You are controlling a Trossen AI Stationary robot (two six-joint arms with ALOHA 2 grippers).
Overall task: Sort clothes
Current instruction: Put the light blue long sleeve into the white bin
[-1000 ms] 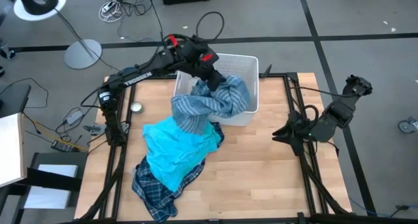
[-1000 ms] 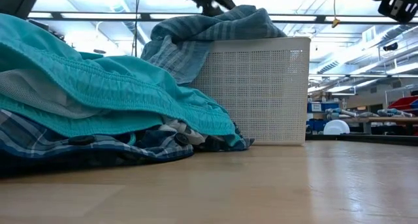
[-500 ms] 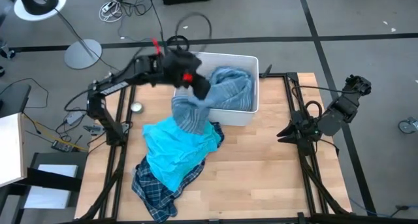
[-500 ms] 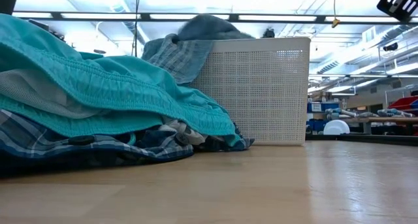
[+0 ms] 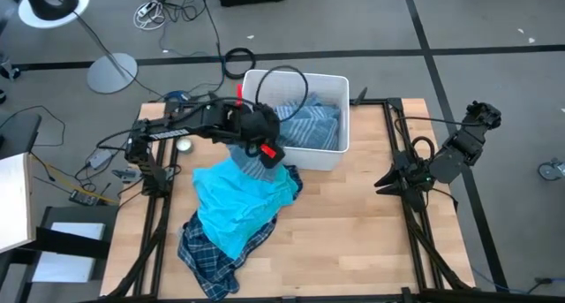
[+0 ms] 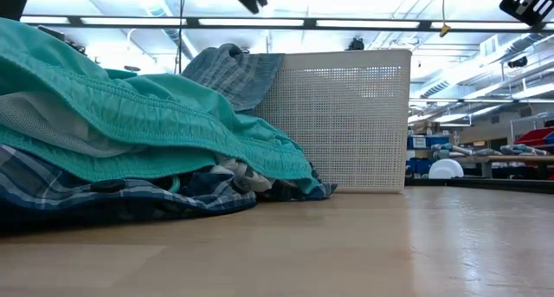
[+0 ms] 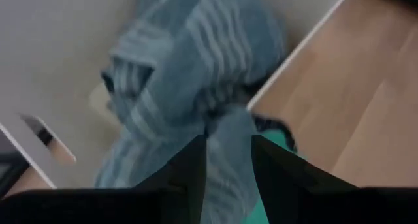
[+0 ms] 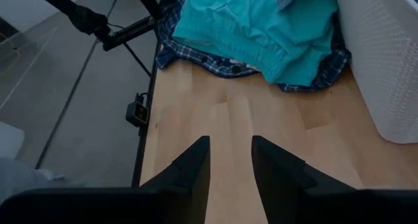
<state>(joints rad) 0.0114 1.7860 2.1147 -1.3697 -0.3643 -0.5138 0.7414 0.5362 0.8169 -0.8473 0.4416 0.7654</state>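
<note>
The blue-grey striped shirt (image 5: 305,126) lies partly inside the white bin (image 5: 345,117). One end hangs over the bin's near wall onto the heap (image 6: 229,72). The turquoise piece (image 5: 238,201) lies on top of the navy plaid shirt (image 5: 207,250) on the table. My left gripper (image 5: 267,153) is open and hovers above the shirt's hanging end (image 7: 228,152), holding nothing. My right gripper (image 5: 381,184) is open and empty at the table's right edge, and it looks across bare wood toward the heap (image 8: 230,152). The grey top, socks and small blue item do not show.
A small round silver object (image 5: 184,145) sits on the table's left side. Bare wood (image 5: 353,232) lies to the right of and nearer than the heap. Dark frame rails (image 5: 402,144) run along both table sides. The bin's perforated wall (image 6: 346,115) stands behind the heap.
My left gripper has come from over the bin's far left corner toward the table's near edge, and now hangs over the heap. The striped shirt, held up above the bin before, has fallen: most of it lies in the bin and one end stays draped over the near wall.
</note>
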